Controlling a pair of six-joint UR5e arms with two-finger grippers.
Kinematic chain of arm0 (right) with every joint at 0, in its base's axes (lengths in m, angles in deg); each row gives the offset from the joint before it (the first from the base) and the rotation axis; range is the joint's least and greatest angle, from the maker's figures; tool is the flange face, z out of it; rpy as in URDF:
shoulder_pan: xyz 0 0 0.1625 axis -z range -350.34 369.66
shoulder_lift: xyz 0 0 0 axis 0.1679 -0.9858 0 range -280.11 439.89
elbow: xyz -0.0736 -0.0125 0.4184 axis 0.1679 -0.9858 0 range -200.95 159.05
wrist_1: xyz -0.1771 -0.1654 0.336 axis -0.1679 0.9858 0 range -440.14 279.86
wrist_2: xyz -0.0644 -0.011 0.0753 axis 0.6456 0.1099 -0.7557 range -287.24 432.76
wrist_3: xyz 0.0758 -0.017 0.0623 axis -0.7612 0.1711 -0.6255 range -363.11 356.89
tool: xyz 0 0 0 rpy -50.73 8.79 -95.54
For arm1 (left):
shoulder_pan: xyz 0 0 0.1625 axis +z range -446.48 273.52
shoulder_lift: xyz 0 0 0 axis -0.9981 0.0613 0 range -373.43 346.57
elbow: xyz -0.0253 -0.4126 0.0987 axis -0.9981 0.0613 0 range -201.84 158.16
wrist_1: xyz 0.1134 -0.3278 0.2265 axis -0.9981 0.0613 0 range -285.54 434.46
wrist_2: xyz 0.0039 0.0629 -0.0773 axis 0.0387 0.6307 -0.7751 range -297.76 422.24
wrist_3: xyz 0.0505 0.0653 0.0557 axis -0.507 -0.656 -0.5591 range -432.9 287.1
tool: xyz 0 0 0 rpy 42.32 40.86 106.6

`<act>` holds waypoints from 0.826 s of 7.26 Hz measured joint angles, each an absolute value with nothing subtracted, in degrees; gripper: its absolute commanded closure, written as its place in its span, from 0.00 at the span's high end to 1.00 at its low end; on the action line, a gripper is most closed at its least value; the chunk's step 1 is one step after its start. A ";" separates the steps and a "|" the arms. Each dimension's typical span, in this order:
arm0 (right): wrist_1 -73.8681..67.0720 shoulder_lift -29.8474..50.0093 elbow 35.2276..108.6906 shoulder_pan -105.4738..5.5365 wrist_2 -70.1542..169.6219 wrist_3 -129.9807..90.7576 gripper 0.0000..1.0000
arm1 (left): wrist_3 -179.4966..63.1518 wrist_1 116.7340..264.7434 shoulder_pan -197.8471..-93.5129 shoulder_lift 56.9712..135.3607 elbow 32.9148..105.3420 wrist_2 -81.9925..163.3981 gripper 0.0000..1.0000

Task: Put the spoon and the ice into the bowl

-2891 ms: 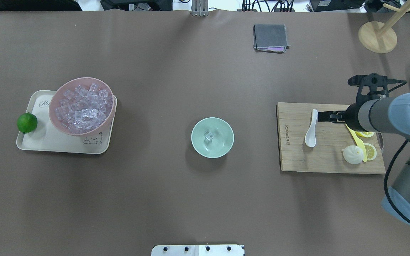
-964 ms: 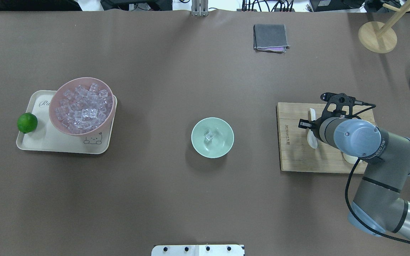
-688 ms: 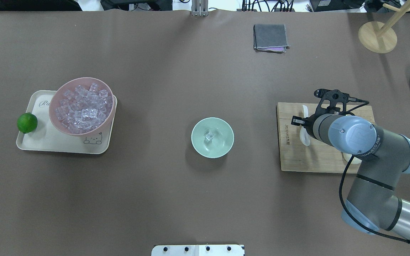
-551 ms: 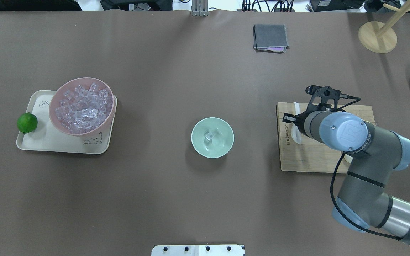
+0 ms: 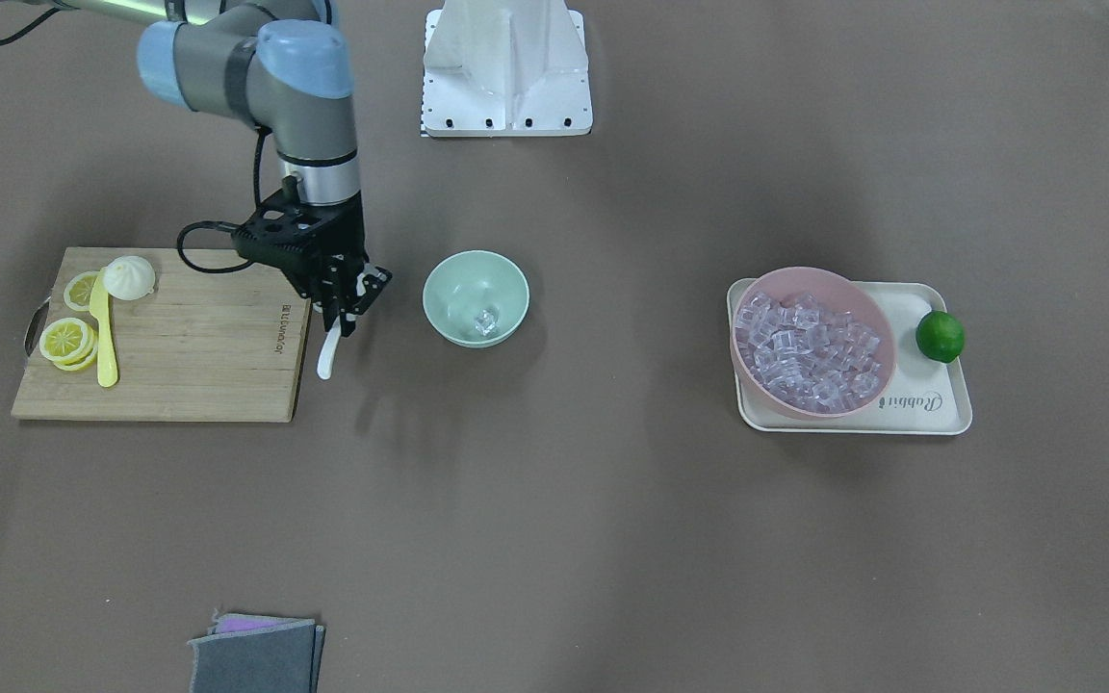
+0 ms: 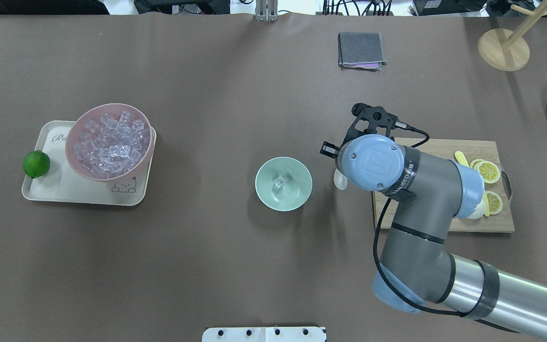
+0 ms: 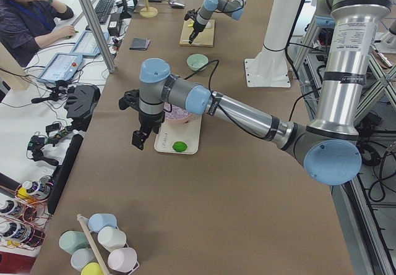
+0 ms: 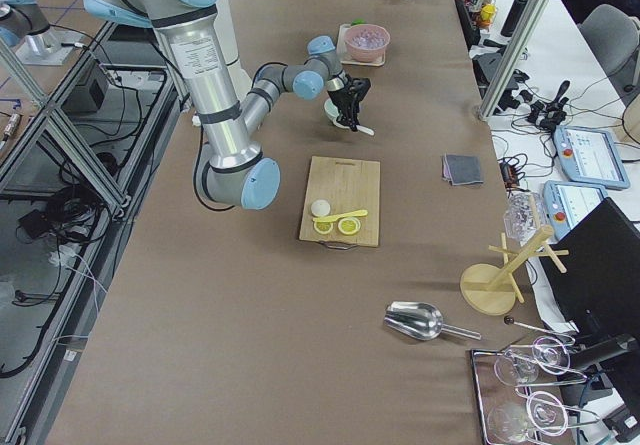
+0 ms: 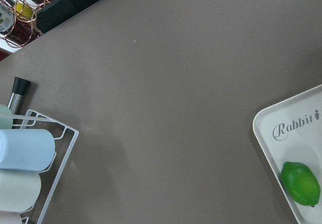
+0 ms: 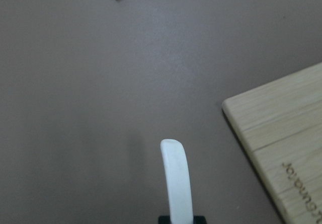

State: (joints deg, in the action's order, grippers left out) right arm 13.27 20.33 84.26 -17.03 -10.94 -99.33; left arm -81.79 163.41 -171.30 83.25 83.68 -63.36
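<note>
One ice cube lies inside the bowl. Right gripper is clamped on the spoon, held off the table between cutting board and bowl, touching neither. Left gripper: jaws wide open

Left gripper hanging just beside tray, wide open | lime sitting on tray | arm partly hiding pink bowl on tray | bowl sitting well beyond tray | right gripper hovering farther off, by board
</note>
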 measured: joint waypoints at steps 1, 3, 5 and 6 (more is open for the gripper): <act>17.41 24.48 83.39 -15.35 -10.17 -104.12 0.00 | -81.78 163.41 -171.30 83.25 83.73 -63.36 0.98; 20.16 31.32 77.30 -13.07 -7.02 -111.15 0.00 | -81.80 163.41 -171.30 83.12 83.91 -63.36 0.98; 20.54 33.13 74.45 -12.12 -5.10 -113.03 0.91 | -81.86 163.40 -171.35 82.66 84.29 -63.36 0.98; 20.62 32.99 74.11 -11.83 -3.76 -113.00 1.00 | -81.84 163.41 -171.37 82.59 84.34 -63.36 0.98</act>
